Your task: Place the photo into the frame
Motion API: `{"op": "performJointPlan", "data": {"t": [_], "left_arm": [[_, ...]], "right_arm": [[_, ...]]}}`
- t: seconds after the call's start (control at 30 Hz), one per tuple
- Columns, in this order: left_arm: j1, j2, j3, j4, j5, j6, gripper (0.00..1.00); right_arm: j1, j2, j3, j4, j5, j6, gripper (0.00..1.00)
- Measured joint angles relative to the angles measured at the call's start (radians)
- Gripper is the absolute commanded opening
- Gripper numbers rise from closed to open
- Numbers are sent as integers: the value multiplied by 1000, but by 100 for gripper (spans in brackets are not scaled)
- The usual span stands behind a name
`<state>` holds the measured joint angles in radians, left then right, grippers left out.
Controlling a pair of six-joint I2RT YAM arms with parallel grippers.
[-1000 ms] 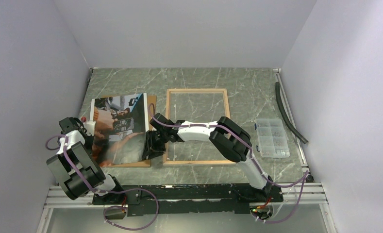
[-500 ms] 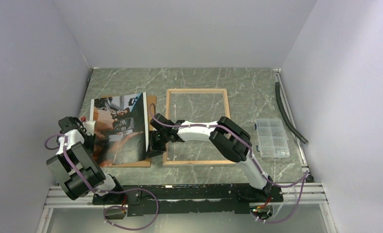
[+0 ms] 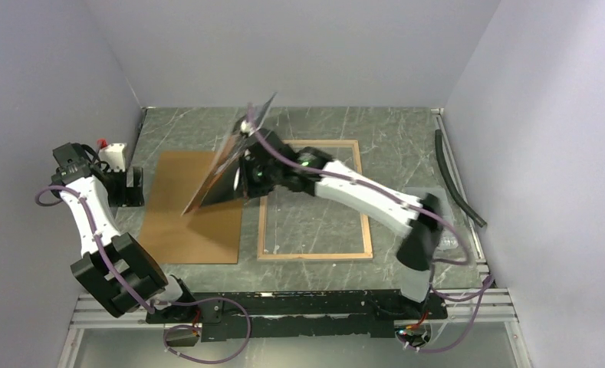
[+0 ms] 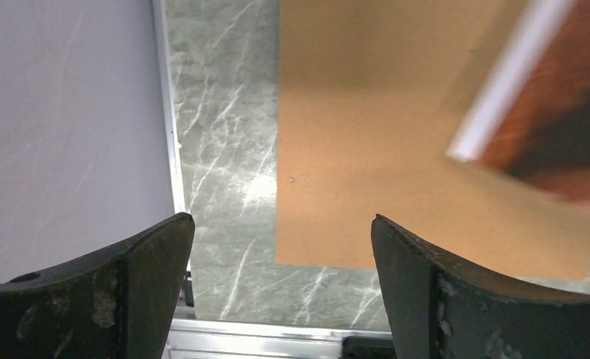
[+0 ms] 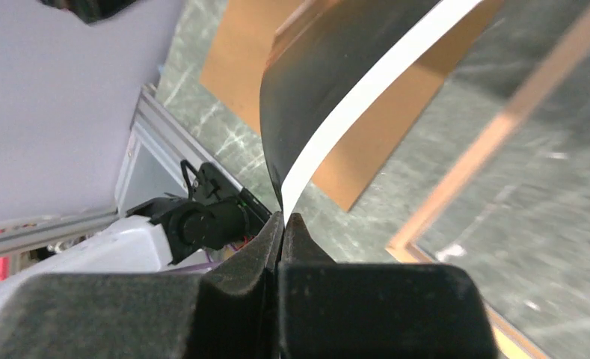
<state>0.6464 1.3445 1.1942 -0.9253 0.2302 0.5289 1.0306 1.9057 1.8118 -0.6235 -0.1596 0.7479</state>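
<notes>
Now the right hand (image 5: 283, 224) has its two fingers pressed fully together on the white border of the large glossy photo print with dark and orange-brown tones (image 3: 228, 165). The print is in the air, steeply tilted, above the place where the plain brown backing board (image 3: 184, 226) lies beside the thin rectangular frame of pale wood (image 3: 314, 255). The frame lies flat on the green marble table (image 3: 391, 146), with its wood side up.

In the right wrist view the sheet bends in a clear curve away from the fingers, so I judge it thin, very light and floppy, not stiff. The gloss probably makes it slippery, and a hard pinch could leave a crease or a mark. I would hold it only on the white margin, near the middle of an edge, so the free part sags evenly. I think the present grip is closer to a corner, but the blur does not let me be sure.

The left hand (image 4: 280, 232) is wide open and empty, over the left part of the board near the wall.
</notes>
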Motion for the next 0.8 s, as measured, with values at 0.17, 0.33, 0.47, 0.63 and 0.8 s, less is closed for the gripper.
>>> {"op": "performJointPlan", "data": {"t": [0.17,0.33,0.47,0.63,0.8], "left_arm": [[-20,-5,16,-50,39,-23,92],[-129,-7,-8,-54,34,-56,90],[-240,-6,-38,-53,26,-93,88],[-323,-6,-39,-51,7,-134,87],[-347,-6,-55,-39,-9,-148,86]], "right_arm": [[-5,-283,54,-239,239,-109,0],[-6,-508,53,-518,441,-129,0],[-7,-566,58,-718,542,-135,0],[2,-460,51,-826,551,-175,0],[69,-216,-13,-830,520,-210,0]]}}
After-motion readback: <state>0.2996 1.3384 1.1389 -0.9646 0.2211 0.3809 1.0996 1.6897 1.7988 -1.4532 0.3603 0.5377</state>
